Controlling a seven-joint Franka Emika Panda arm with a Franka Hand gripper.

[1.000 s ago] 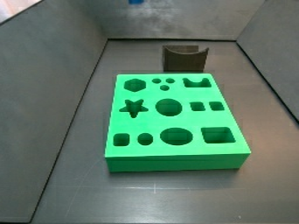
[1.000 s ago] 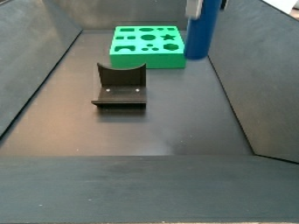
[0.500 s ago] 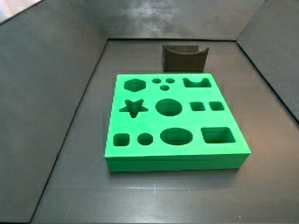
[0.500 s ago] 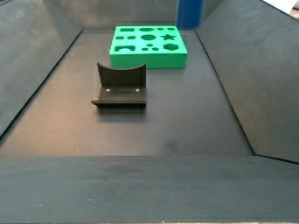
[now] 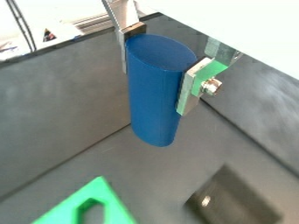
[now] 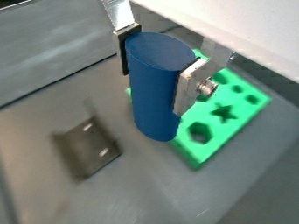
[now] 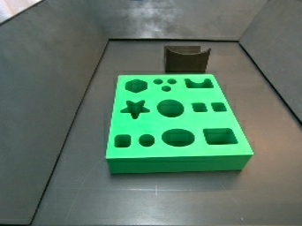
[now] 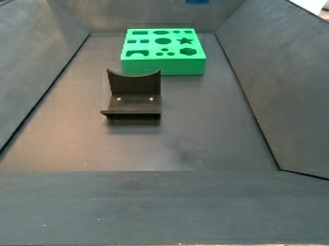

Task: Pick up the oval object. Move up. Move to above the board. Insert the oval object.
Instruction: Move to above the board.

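Wrist views: the two-finger gripper (image 5: 162,68) w/ flat silver plates is clamped on the plain blue oval peg (image 5: 155,90), one finger (image 5: 124,42) each side, peg upright & hanging clear of the dark floor. A corner of the thick bright green slab w/ shaped cutouts (image 5: 82,207) shows far below it, plus the dark L-shaped fixture (image 5: 237,202). In a wrist view the gripper (image 6: 155,68) holds the peg (image 6: 153,89) w/ the green slab (image 6: 225,112) partly behind it, fixture (image 6: 87,149) off to the side.

Side views: green slab (image 7: 177,123) flat mid-frame, cutouts all empty; fixture (image 7: 186,57) beyond it. In a side view the slab (image 8: 164,50) sits at upper centre, fixture (image 8: 131,95) nearer. Only a blue sliver (image 8: 195,2), prob. the peg, at the top edge; gripper out of frame in both.
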